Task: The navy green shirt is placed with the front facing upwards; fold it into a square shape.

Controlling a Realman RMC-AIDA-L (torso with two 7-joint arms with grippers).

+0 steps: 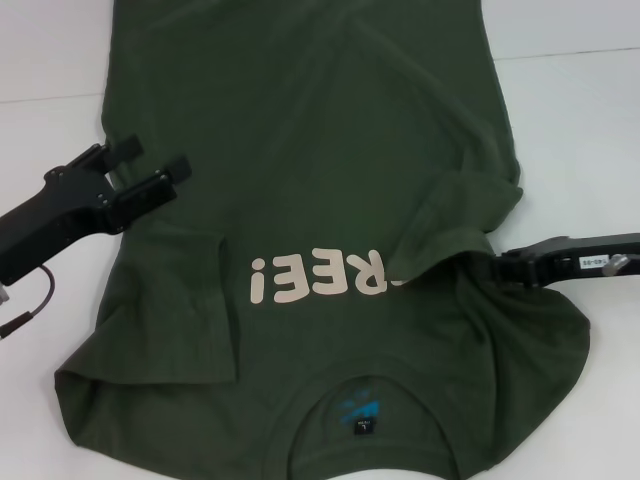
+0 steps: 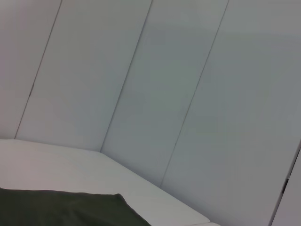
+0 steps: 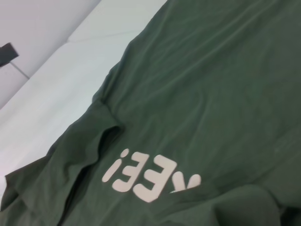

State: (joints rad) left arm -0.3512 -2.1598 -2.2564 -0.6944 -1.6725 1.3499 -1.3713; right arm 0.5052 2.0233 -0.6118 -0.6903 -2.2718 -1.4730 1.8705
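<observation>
I see the shirt [image 1: 300,150] spread flat on the desk [image 1: 580,120], collar nearest me and hem farthest away. My left end effector [image 1: 160,165] hangs over the shirt's left edge, near the left sleeve [image 1: 170,300], which lies folded inward onto the chest. My right end effector [image 1: 490,268] sits at the shirt's right side, its tip tucked under the right sleeve [image 1: 450,220], which is bunched up beside the lettering [image 1: 320,277]. A wall [image 2: 164,94] stands behind the desk.

The navy green shirt [image 1: 300,150] is plain dark olive, with pale beige block letters [image 1: 320,277] between the black left gripper [image 1: 155,170] and black right gripper [image 1: 495,268]. Blue print [image 1: 358,410] marks its collar; the table [image 1: 590,120] is white.
</observation>
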